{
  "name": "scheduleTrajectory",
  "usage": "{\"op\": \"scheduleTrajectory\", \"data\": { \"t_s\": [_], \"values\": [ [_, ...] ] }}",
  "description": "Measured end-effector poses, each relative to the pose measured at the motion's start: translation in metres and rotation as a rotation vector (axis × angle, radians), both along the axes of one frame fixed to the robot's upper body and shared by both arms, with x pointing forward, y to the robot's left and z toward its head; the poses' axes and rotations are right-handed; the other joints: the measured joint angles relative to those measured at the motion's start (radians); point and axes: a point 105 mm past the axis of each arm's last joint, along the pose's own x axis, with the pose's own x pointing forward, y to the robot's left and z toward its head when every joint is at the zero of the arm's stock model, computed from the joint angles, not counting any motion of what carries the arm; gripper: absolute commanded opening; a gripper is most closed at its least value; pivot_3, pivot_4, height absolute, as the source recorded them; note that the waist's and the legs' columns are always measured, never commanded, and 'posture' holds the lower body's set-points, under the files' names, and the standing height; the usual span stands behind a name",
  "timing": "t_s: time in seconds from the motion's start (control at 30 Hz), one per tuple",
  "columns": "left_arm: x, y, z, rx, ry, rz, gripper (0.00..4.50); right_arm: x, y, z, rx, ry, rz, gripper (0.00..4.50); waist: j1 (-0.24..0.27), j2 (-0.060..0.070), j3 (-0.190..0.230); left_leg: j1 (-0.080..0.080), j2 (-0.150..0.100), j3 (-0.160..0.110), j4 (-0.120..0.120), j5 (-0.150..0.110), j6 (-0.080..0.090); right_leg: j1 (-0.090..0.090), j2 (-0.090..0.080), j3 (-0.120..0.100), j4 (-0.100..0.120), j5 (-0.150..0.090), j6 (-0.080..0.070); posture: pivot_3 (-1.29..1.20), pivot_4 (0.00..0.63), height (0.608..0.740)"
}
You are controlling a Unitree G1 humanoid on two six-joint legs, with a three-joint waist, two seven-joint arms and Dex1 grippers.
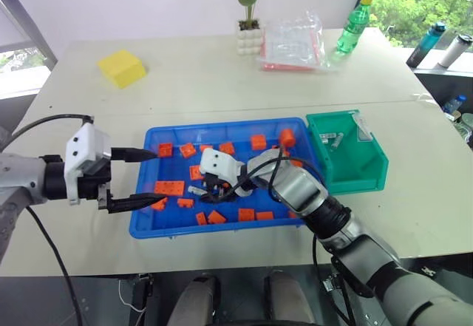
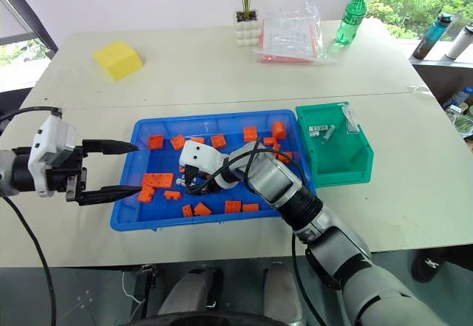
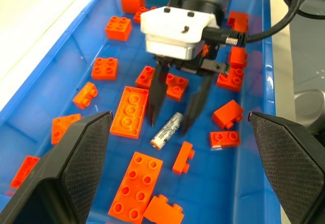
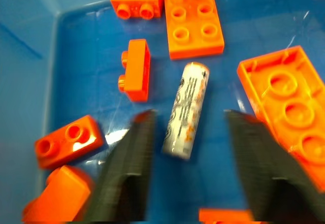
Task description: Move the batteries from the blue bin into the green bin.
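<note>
Your left gripper (image 1: 137, 178) hovers level at the blue bin's (image 1: 222, 226) left rim, fingers spread wide, empty. Your right gripper (image 3: 172, 120) angles down mid-bin, fingers parted astride one battery (image 3: 166, 130), not clamping it. Other batteries (image 1: 336, 140) lie in the green bin (image 1: 355, 171).
</note>
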Motion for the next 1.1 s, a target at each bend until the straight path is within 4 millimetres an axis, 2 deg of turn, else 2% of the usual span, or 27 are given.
{"op": "scheduleTrajectory", "data": {
  "t_s": [0.03,0.2,0.27,0.33,0.4,0.5,0.6,0.67,0.77,0.9,0.97,1.07,1.1],
  "values": [
    [0.0,0.0,0.0,0.0,0.001,-0.001,4.5,0.0,0.001,0.0,0.001,0.001,0.001,0.29,0.0,0.0,0.0,0.0,0.0,0.0,0.0,0.0,0.0,0.0,0.0,0.0,0.0,0.0,0.0,0.0,0.15,0.726],
    [0.002,0.002,0.0,-0.009,0.003,0.006,4.5,0.0,-0.002,0.002,0.006,0.026,-0.007,0.29,0.002,0.0,0.0,0.0,0.0,0.0,0.0,0.0,0.0,0.0,0.0,0.0,0.0,0.0,0.0,0.0,0.15,0.726],
    [0.004,-0.001,0.002,-0.022,-0.013,0.001,4.5,0.0,-0.01,0.009,0.025,0.053,-0.024,0.29,0.003,0.0,0.0,0.0,-0.001,0.0,0.001,0.0,0.0,0.001,0.0,0.0,0.0,0.0,0.0,0.0,0.15,0.726],
    [0.005,-0.003,0.001,-0.038,-0.014,0.002,4.5,0.004,-0.02,0.025,0.065,0.065,-0.057,0.29,0.003,0.0,0.0,0.0,-0.001,0.0,0.001,0.0,0.0,0.001,-0.001,0.0,0.0,0.0,0.0,0.0,0.15,0.726],
    [0.006,-0.006,-0.002,-0.062,-0.007,0.004,4.5,0.011,-0.038,0.053,0.133,0.063,-0.121,0.29,0.004,0.0,0.0,0.0,-0.001,0.0,0.0,0.0,0.0,0.001,-0.001,0.0,0.0,0.0,0.0,0.0,0.15,0.726],
    [0.01,-0.011,-0.008,-0.119,-0.007,0.031,4.5,0.023,-0.09,0.102,0.224,0.012,-0.275,0.29,0.012,0.0,0.0,0.0,-0.001,0.0,0.0,0.0,0.0,0.002,-0.001,0.0,-0.001,0.0,0.0,0.0,0.15,0.726],
    [0.013,-0.012,-0.016,-0.154,-0.012,0.07,4.5,0.032,-0.155,0.13,0.244,-0.053,-0.491,0.29,0.022,0.0,0.0,0.0,-0.001,0.001,0.0,0.0,0.001,0.001,-0.002,0.0,-0.001,0.0,0.0,0.0,0.15,0.726],
    [0.014,-0.012,-0.022,-0.168,-0.013,0.098,4.5,0.032,-0.198,0.132,0.216,-0.079,-0.635,0.29,0.028,0.0,0.0,0.0,-0.001,0.002,0.0,0.0,0.001,0.001,-0.002,0.0,-0.001,0.0,0.0,0.0,0.15,0.726],
    [0.017,-0.013,-0.027,-0.191,-0.022,0.13,4.5,0.025,-0.239,0.123,0.193,-0.06,-0.789,0.29,0.029,0.0,0.0,0.0,-0.001,0.005,0.0,0.0,0.001,0.001,-0.003,0.001,-0.002,0.0,0.0,0.0,0.15,0.726],
    [0.019,-0.017,-0.03,-0.215,-0.028,0.14,4.5,0.02,-0.263,0.109,0.162,-0.048,-0.884,0.29,0.028,0.0,0.0,0.0,0.0,0.007,0.0,0.0,0.001,0.001,-0.002,0.001,-0.002,0.0,0.0,0.0,0.15,0.726],
    [0.02,-0.02,-0.031,-0.219,-0.028,0.141,4.5,0.019,-0.268,0.099,0.144,-0.048,-0.909,1.17,0.028,0.0,0.0,0.0,0.0,0.007,0.0,0.0,0.001,0.001,-0.002,0.002,-0.002,0.0,0.0,0.0,0.15,0.726],
    [0.023,-0.025,-0.031,-0.237,-0.024,0.147,4.5,0.019,-0.273,0.092,0.127,-0.062,-0.93,2.24,0.03,0.0,0.0,0.0,0.0,0.007,0.001,0.0,0.001,0.001,-0.002,0.002,-0.002,0.0,0.0,0.0,0.15,0.726],
    [0.024,-0.026,-0.029,-0.241,-0.026,0.153,4.5,0.02,-0.276,0.091,0.116,-0.083,-0.933,2.8,0.031,0.0,0.0,0.0,0.0,0.007,0.001,0.0,0.001,0.001,-0.002,0.002,-0.002,0.0,0.0,0.0,0.15,0.726]
  ]
}}
